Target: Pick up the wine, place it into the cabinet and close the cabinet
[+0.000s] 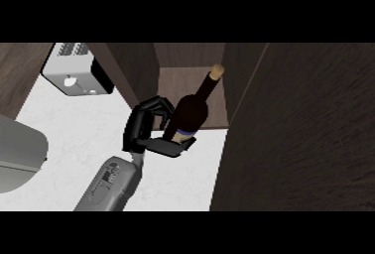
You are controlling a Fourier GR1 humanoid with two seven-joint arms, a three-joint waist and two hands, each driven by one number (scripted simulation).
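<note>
Cabinet (pixel 192 82) sits just beyond the fingers, open, with its big dark door (pixel 300 129) swung out to their right. Tabletop (pixel 81 129) spreads pale below and left of them. Toaster (pixel 73 72) stands well off to their upper left, clear of the path. A grey shape fills the left edge; cannot tell what it is.

Wine (pixel 192 111) is tilted to the right, its base wrapped by the one hand (pixel 150 131) in view, fingers (pixel 147 111) curled round the lower body, neck and cork reaching into the cabinet opening. Which hand this is I cannot tell for sure; it looks like the left.

Step in hand, as I judge it: setting the bottle inside. Bring it upright, push straight in, mind the door edge right of the fingers.
</note>
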